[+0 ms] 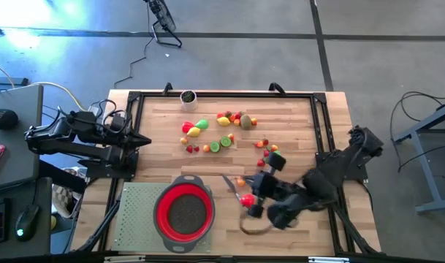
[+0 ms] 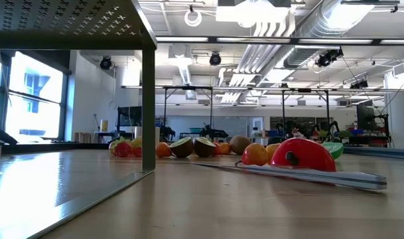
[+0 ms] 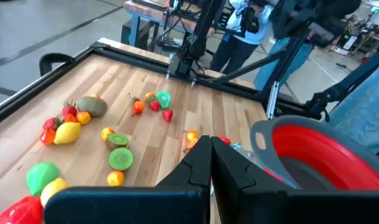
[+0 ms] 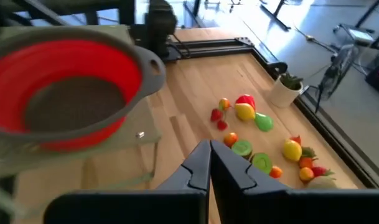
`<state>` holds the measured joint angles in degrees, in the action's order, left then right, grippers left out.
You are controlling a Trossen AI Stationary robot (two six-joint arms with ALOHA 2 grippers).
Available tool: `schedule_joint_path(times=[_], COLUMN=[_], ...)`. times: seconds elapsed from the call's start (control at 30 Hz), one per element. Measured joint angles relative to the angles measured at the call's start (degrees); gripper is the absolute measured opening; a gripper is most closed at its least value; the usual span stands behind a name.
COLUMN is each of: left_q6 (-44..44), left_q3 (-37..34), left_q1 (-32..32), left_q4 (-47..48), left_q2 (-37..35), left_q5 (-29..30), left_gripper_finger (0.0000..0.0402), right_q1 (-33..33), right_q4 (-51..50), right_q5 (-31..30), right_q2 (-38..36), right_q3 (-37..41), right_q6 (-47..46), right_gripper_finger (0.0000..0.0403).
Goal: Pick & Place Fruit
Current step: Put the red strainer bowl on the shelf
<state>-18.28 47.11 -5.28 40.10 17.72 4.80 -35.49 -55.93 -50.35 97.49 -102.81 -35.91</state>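
R claw shut — maybe empty.

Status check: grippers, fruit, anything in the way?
Left gripper shut, parked at table's left edge. Right gripper shut, empty, near strainer. Fruit scattered on table. Knife beside red fruit.

Bare wood lies open along the table's right side and far edge. The scattered fruit crowds the middle; the red strainer fills the near left. A knife lies between them.
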Motion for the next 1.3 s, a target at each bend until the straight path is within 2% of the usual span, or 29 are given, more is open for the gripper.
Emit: schedule_joint_path(times=[0.2,0.33,0.43,0.63,0.77,1.0,1.17,1.3], left_q6=[0.0,-1.0,-3.4,-6.1,-6.0,-5.4,-6.1,-6.2], left_q3=[0.0,0.0,0.0,0.0,0.0,0.0,0.0,0.0], left_q1=[0.0,0.0,0.0,0.0,0.0,0.0,0.0,0.0], left_q4=[0.0,0.4,0.4,0.0,-2.0,-7.9,-9.7,-13.0], left_q2=[0.0,0.0,0.0,0.0,0.7,4.3,9.8,14.2], left_q5=[0.0,-2.2,-4.3,-4.4,-1.8,6.0,6.5,5.8], left_gripper_finger=[0.0000,0.0000,0.0000,0.0000,0.0000,0.0000,0.0000,0.0000], right_q1=[6.5,10.6,14.2,20.4,23.8,26.6,28.3,29.2], right_q4=[17.9,27.4,30.8,31.7,30.5,25.4,23.1,20.3], right_q5=[9.0,14.5,19.1,28.3,35.8,37.6,46.6,48.9], right_q2=[0.0,0.0,-0.1,-3.6,-6.0,-10.1,-11.4,-12.1], right_q3=[8.2,9.2,9.2,9.1,9.2,9.1,9.2,9.2], right_q6=[9.9,20.2,27.6,36.1,38.9,42.8,44.1,46.0], right_gripper_finger=[0.0002,0.0002,0.0002,0.0002,0.0002,0.0002,0.0002,0.0002])
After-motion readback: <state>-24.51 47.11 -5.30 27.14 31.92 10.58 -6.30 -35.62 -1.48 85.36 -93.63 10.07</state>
